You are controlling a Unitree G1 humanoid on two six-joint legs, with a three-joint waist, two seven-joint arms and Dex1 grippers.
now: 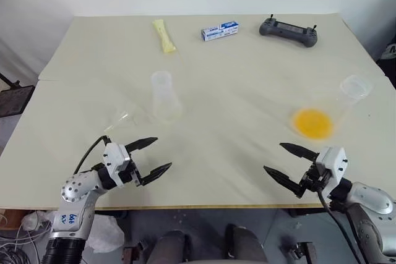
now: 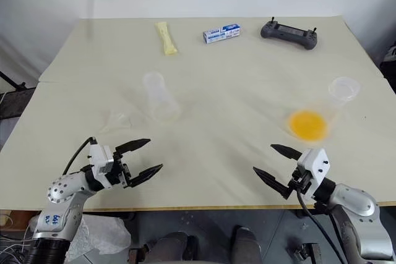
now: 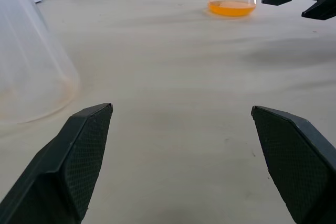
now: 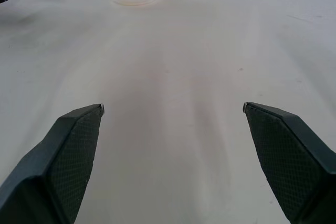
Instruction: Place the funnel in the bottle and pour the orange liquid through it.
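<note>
Nothing of the task looks done yet: the funnel (image 1: 122, 117) lies on the table (image 1: 235, 72) just to the left of the bottle (image 1: 164, 99), not in its neck, and the orange liquid (image 1: 312, 122) is in its own wide-mouthed flask (image 1: 346, 100), far to the right of the bottle. I take the bottle as the landmark. It stands upright and empty near the middle-left of the table. The left gripper (image 1: 151, 157) hovers in front of the bottle, nearer to the table's front edge, with its two black fingers spread wide apart and holding nothing. What is left, I think, is everything: to pick up the funnel, set its stem into the bottle's neck, then bring the flask over and pour. Behind the bottle, toward the far edge, lies a yellow packet (image 1: 164, 35); to the right of it a small blue-and-white box (image 1: 219, 31) and further right a dark grey controller (image 1: 288, 30). These are well apart from the bottle and should not stand in the way. The path between the bottle and the flask is bare table. The right gripper (image 1: 289, 164) hovers in front of the flask, far right of the bottle, also with the fingers wide apart and empty.
</note>
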